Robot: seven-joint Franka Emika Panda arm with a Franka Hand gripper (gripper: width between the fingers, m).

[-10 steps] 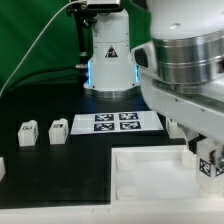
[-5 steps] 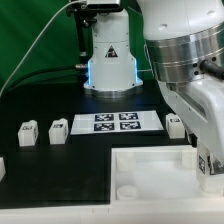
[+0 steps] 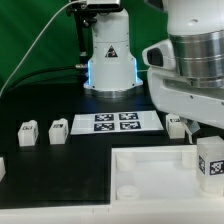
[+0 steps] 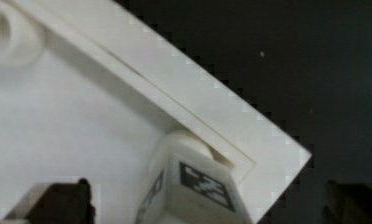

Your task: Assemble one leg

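Note:
A small white leg (image 3: 211,165) with a black-and-white tag stands upright at the corner of the large white panel (image 3: 150,175), at the exterior view's right edge. In the wrist view the leg (image 4: 201,185) sits at the panel's rimmed corner (image 4: 254,150). My gripper (image 4: 204,205) is open. Its dark fingers (image 4: 58,202) stand wide on either side of the leg and do not touch it. In the exterior view my arm (image 3: 190,80) hangs above the leg, and the fingers are hard to make out there.
Two loose legs (image 3: 28,133) (image 3: 57,130) stand on the black table at the exterior view's left. Another (image 3: 175,125) stands beside the marker board (image 3: 115,122), and one (image 3: 2,168) sits at the left edge. The robot base (image 3: 108,60) is behind.
The arm has moved slightly sideways above the leg, which was covered by the gripper before. The leg now stands in clearer view on the panel's corner.

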